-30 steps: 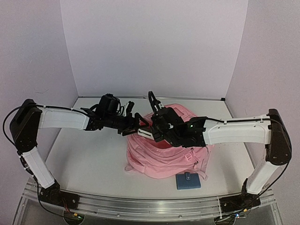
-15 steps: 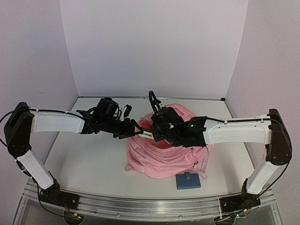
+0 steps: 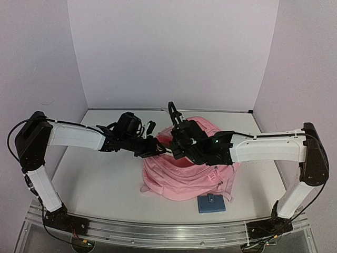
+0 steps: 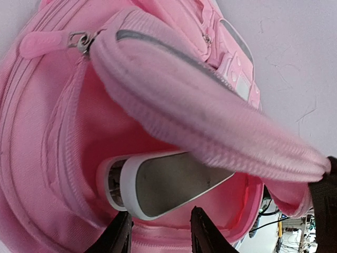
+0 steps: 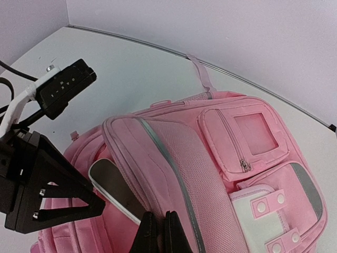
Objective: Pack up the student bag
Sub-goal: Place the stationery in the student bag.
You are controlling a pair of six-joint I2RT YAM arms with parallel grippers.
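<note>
Right hand pinches student bag flap up; left hand, part-open at bag mouth, should nudge white case deeper.

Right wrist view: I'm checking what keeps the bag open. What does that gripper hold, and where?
The right gripper is shut on the student bag, pinching the rim of its lifted flap.
</note>
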